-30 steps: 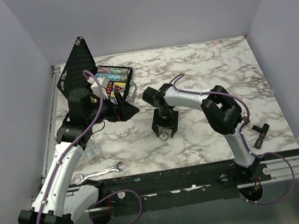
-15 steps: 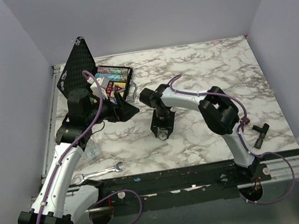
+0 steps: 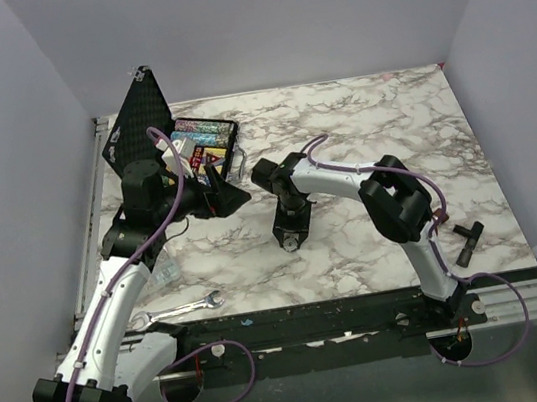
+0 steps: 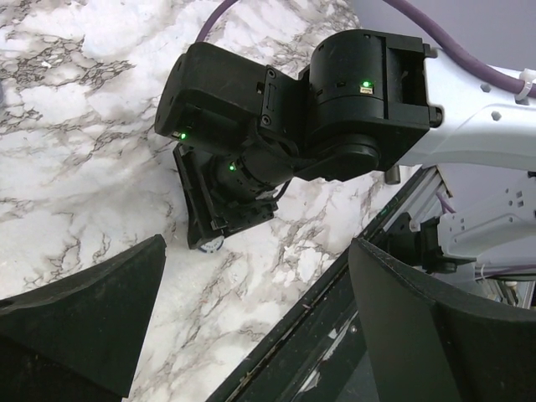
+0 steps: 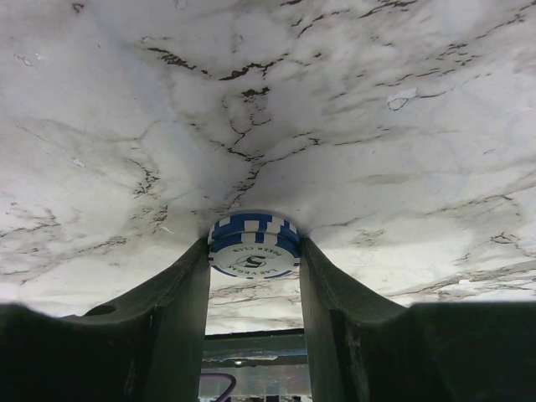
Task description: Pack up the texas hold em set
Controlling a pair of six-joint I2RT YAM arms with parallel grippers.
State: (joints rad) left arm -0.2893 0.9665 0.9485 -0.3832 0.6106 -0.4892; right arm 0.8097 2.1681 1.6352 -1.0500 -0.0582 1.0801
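The black case [image 3: 225, 163] stands open at the back left, its lid [image 3: 140, 119] upright. Rows of multicoloured chips [image 3: 203, 128] and a yellow-blue card box [image 3: 203, 157] lie in it. I cannot make out the dark red triangle. My right gripper [image 3: 288, 242] points down at mid-table, shut on a small stack of blue-and-white chips [image 5: 254, 245] that touches the marble. The chips also show in the left wrist view [image 4: 211, 244]. My left gripper [image 4: 260, 335] is open and empty, hovering beside the case's front edge [image 3: 225, 195].
A silver wrench [image 3: 178, 308] lies near the front edge at the left. A clear plastic piece [image 3: 164, 272] lies beside the left arm. A dark tap-shaped piece [image 3: 467, 240] lies at the right. Grey walls close in the marble table [image 3: 359, 127].
My right gripper has shifted a little to the left with the chips in it. The left arm and the case have not moved.
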